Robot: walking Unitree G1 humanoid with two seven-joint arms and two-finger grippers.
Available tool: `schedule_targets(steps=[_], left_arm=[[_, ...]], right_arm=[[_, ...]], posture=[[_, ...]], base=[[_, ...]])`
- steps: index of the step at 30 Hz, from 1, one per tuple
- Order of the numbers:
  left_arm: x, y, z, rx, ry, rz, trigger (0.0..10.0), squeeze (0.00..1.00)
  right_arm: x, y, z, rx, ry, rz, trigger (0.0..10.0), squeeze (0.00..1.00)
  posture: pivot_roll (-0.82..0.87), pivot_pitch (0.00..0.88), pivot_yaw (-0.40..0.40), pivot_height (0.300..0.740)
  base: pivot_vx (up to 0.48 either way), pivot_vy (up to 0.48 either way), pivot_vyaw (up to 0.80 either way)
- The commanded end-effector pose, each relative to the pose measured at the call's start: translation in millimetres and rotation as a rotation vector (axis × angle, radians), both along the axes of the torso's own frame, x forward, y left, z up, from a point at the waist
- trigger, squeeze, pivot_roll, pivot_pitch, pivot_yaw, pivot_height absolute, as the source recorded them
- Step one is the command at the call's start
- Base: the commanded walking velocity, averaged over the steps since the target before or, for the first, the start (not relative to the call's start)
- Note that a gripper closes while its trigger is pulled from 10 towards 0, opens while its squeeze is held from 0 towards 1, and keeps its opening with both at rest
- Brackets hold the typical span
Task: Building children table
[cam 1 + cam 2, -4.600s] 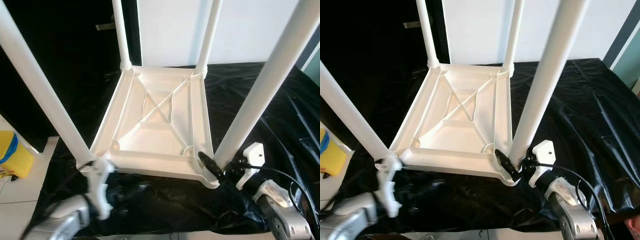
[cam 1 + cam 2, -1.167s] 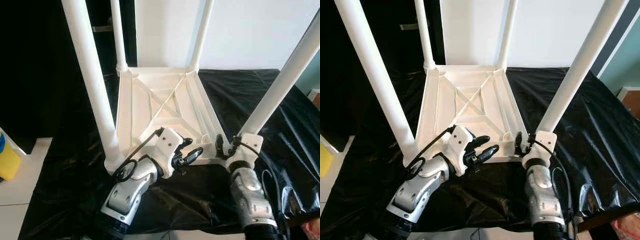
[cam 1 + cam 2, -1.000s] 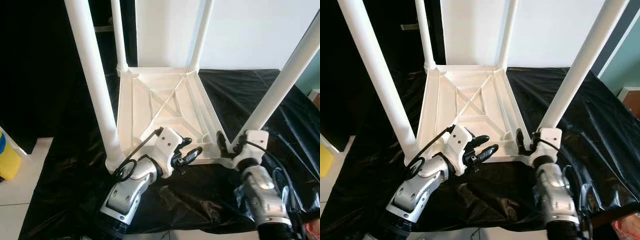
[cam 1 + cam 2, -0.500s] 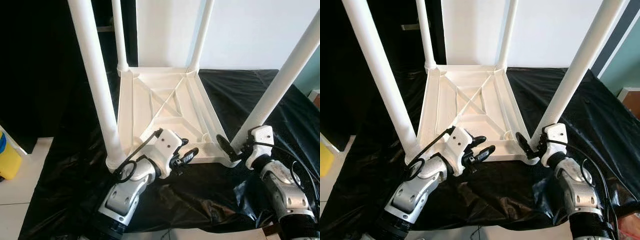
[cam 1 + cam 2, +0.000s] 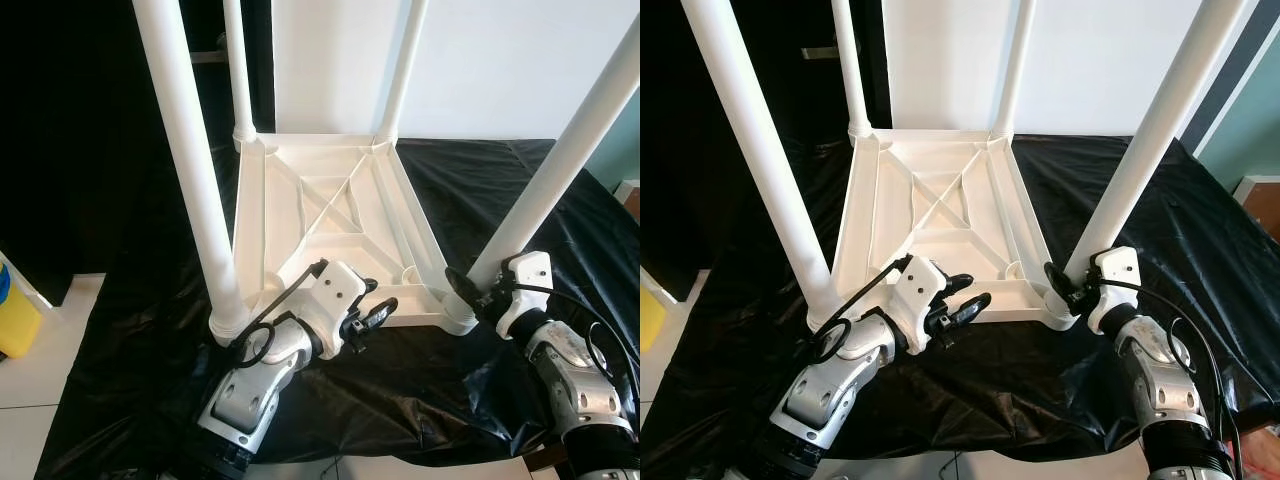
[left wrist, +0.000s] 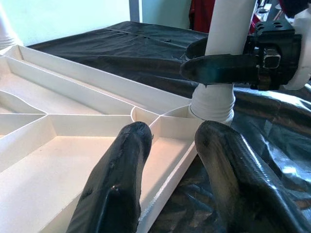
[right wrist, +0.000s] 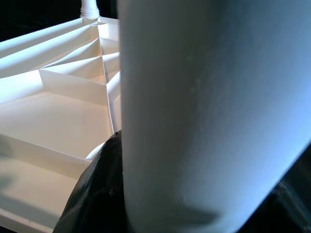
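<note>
White upturned table, right end effector gripping near leg

From where I stand, nothing here carries readable writing: no label, brand, number or sign on any surface I can see in any view.

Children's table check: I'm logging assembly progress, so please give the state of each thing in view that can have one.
Children's table: upside down on the black sheet, all four legs standing up in their corner sockets.
Near right leg: seated in its socket, gripped near the base.
Right gripper: shut on the near right leg.
Left gripper: open, fingers in the air above the table's near rim.
</note>
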State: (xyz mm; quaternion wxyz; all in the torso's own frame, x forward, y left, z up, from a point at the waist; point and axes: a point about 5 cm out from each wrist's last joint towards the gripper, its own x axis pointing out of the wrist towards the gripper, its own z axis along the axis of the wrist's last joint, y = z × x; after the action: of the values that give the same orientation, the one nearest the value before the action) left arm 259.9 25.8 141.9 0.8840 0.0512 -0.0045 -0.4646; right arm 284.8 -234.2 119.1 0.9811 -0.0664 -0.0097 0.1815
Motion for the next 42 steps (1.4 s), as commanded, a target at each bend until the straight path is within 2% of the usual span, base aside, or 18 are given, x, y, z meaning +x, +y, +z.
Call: schedule_targets(steps=[1, 2, 3, 7, 10, 12, 14, 15, 16, 18, 20, 23, 25, 28, 32, 42], left_arm=[[0.1, 1.1, -3, 0.015, -0.007, 0.023, 10.0, 0.00], [0.1, 1.1, -3, 0.015, -0.007, 0.023, 10.0, 0.00], [0.1, 0.9, -3, 0.015, -0.007, 0.024, 10.0, 0.00], [-0.3, 0.4, -3, 0.015, -0.007, 0.025, 10.0, 0.00], [-0.4, 0.2, -3, 0.015, -0.006, 0.025, 10.0, 0.00], [-0.7, 0.0, -4, 0.016, -0.007, 0.024, 10.0, 0.00], [-0.7, 0.0, -4, 0.016, -0.007, 0.024, 10.0, 0.00], [-0.8, -0.3, -4, 0.016, -0.008, 0.023, 10.0, 0.00], [-0.8, -0.3, -4, 0.016, -0.008, 0.023, 10.0, 0.00], [-0.9, -1.3, -4, 0.016, -0.011, 0.020, 10.0, 0.00], [-0.7, -2.2, -5, 0.015, -0.014, 0.017, 10.0, 0.00], [-0.7, -2.2, -5, 0.015, -0.014, 0.017, 10.0, 0.00], [-0.6, -2.8, -4, 0.014, -0.019, 0.014, 10.0, 0.00], [-0.1, -2.9, -4, 0.015, -0.022, 0.013, 10.0, 0.00], [0.3, -3.8, -3, 0.013, -0.026, 0.011, 10.0, 0.00], [0.3, -4.8, -3, 0.010, -0.030, 0.008, 10.0, 0.00]], right_arm=[[-5.3, 6.5, -13, 0.021, 0.052, -0.011, 2.5, 0.00], [-5.3, 6.5, -13, 0.021, 0.052, -0.011, 2.5, 0.00], [-6.6, 9.4, -13, 0.037, 0.049, -0.031, 10.0, 0.00], [-9.4, 15.8, -15, 0.057, 0.034, -0.100, 10.0, 0.00], [-9.8, 16.6, -15, 0.065, 0.034, -0.108, 10.0, 0.00], [-12.3, 22.0, -17, 0.071, 0.034, -0.174, 10.0, 0.00], [-12.3, 22.0, -17, 0.071, 0.034, -0.174, 10.0, 0.00], [-13.3, 25.2, -17, 0.077, 0.037, -0.242, 10.0, 0.00], [-13.3, 25.2, -17, 0.077, 0.037, -0.242, 10.0, 0.00], [-15.4, 31.7, -20, 0.086, 0.053, -0.401, 10.0, 0.00], [-18.1, 39.3, -24, 0.119, 0.079, -0.499, 10.0, 0.00], [-18.1, 39.3, -24, 0.119, 0.079, -0.499, 10.0, 0.00], [-21.2, 49.9, -27, 0.158, 0.090, -0.601, 10.0, 0.00], [-22.2, 57.5, -28, 0.173, 0.093, -0.649, 10.0, 0.00], [-20.0, 66.8, -19, 0.213, 0.051, -0.604, 10.0, 0.00], [-20.9, 70.0, -9, 0.202, -0.012, -0.544, 10.0, 0.00]], posture=[[0.01, 0.007, -0.068, 0.740], [0.01, 0.007, -0.068, 0.740], [0.01, 0.009, -0.069, 0.740], [0.00, 0.011, -0.070, 0.740], [0.00, 0.011, -0.070, 0.740], [0.00, 0.010, -0.070, 0.740], [0.00, 0.010, -0.070, 0.740], [0.00, 0.007, -0.072, 0.740], [0.00, 0.007, -0.072, 0.740], [0.00, 0.004, -0.073, 0.740], [0.00, 0.000, -0.075, 0.740], [0.00, 0.000, -0.075, 0.740], [0.00, 0.000, -0.078, 0.740], [0.00, 0.000, -0.078, 0.740], [0.00, 0.000, -0.077, 0.740], [0.00, 0.000, -0.078, 0.740]], base=[[0.000, 0.000, 0.00], [0.000, 0.000, 0.00], [0.000, 0.000, 0.00], [0.000, 0.000, 0.00], [0.000, 0.000, 0.00], [0.000, 0.000, 0.00], [0.000, 0.000, 0.00], [0.000, 0.000, 0.00], [0.000, 0.000, 0.00], [0.000, 0.000, 0.00], [0.000, 0.000, 0.00], [0.000, 0.000, 0.00], [0.000, 0.000, 0.00], [0.000, 0.000, 0.00], [0.000, 0.000, 0.00], [0.000, 0.000, 0.00]])
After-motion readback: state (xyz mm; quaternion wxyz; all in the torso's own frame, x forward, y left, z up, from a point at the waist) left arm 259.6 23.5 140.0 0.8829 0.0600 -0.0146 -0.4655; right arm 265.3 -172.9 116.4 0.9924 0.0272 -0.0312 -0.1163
